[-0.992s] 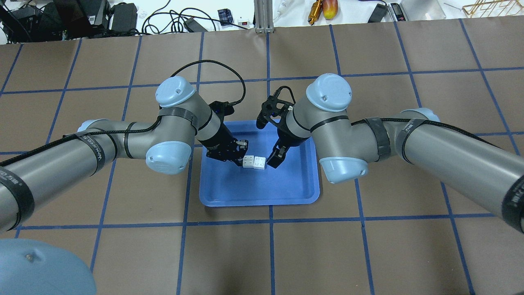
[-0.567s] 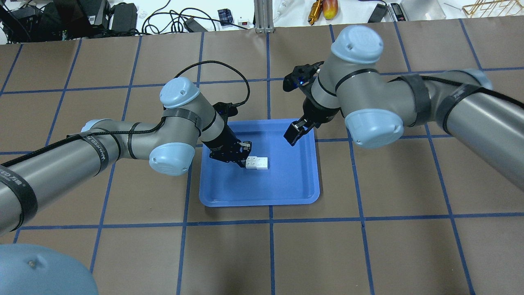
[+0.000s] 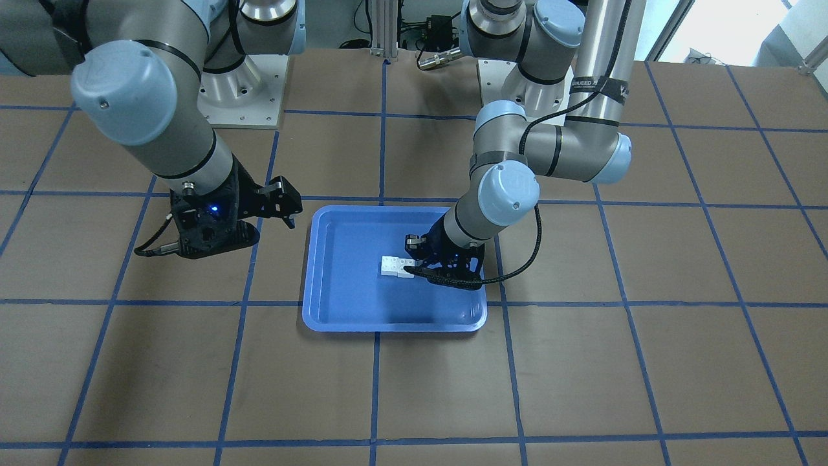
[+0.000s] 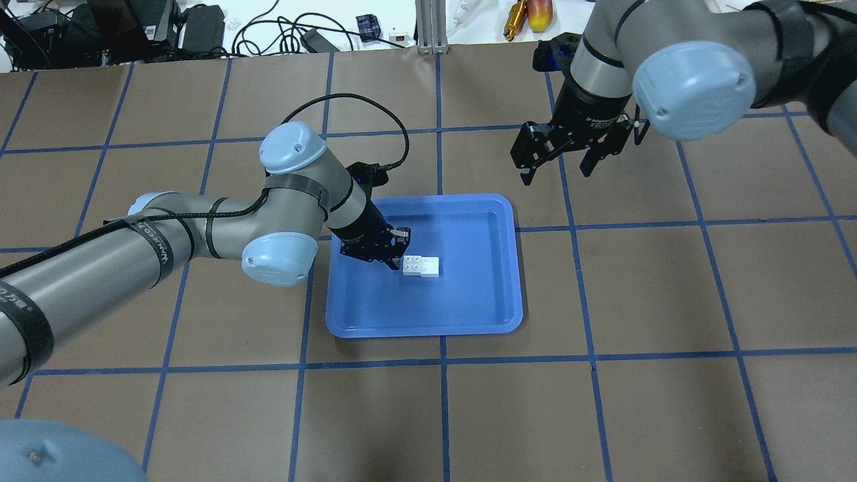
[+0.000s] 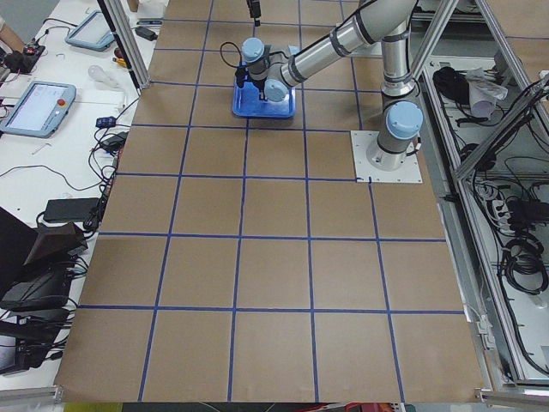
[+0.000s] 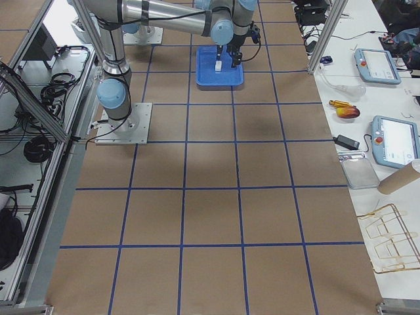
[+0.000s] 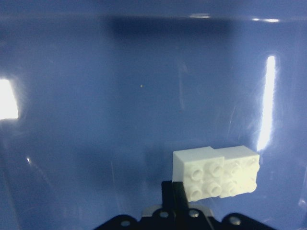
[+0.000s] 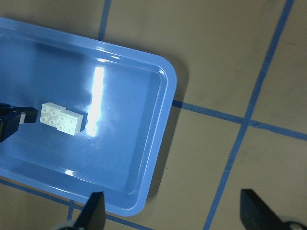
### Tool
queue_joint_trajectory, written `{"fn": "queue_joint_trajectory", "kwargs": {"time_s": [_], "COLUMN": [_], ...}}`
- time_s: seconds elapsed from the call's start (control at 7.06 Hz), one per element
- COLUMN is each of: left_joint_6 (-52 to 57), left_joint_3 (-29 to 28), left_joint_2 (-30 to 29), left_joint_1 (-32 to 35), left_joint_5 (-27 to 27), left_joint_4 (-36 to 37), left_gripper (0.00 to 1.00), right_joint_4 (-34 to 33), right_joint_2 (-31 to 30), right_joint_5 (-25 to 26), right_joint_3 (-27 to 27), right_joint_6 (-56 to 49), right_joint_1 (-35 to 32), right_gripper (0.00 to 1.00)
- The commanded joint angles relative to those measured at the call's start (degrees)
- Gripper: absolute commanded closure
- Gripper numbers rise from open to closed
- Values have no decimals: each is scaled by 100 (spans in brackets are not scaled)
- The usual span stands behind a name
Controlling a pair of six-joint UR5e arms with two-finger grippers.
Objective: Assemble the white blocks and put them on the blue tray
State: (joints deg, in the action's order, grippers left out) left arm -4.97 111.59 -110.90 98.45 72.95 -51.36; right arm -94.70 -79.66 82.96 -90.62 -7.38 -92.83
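The white blocks (image 4: 420, 266) are joined into one short bar, studs up, in the middle of the blue tray (image 4: 428, 331). My left gripper (image 4: 396, 251) is shut at the bar's left end, low at the tray floor. In the left wrist view the fingertips (image 7: 173, 194) meet at the left end of the bar (image 7: 216, 172). My right gripper (image 4: 557, 173) is open and empty, high above the table beyond the tray's far right corner. Its wrist view shows the bar (image 8: 60, 118) and the tray rim (image 8: 165, 96) below.
Brown table with a blue tape grid. Cables, power bricks and tools (image 4: 529, 13) lie past the far edge. The two arm bases (image 3: 239, 97) stand on the robot's side. In the front view the tray (image 3: 388, 327) sits mid-table.
My right gripper let go of the bar, rose and pulled back to the far right. My left gripper shifted slightly right with the bar, then stayed put.
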Motion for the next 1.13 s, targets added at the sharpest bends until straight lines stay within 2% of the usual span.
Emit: {"fn": "queue_joint_trajectory", "kwargs": {"time_s": [0.0,0.14,0.28,0.57,0.71,0.99], "left_joint_6": [197,520,750,1355,1706,1719], "left_joint_3": [-216,-539,-916,-1620,-1789,-2236], "left_joint_2": [409,612,814,1157,1402,1843], "left_joint_1": [-79,-97,-158,-701,-913,-1081], "left_joint_5": [586,1345,1457,1511,1668,1845], "left_joint_4": [-607,-1169,-1897,-2937,-3289,-3992], "left_gripper": [100,100,100,100,100,100], "right_joint_4": [976,1006,997,1006,1015,1015], "right_joint_2": [-556,-1003,-1120,-1086,-1121,-1148], "right_joint_5": [247,308,743,722,774,731], "right_joint_3": [220,194,142,45,71,167], "right_joint_6": [385,404,395,395,413,1426], "right_joint_1": [360,510,547,565,556,486], "right_gripper": [0,0,0,0,0,0]}}
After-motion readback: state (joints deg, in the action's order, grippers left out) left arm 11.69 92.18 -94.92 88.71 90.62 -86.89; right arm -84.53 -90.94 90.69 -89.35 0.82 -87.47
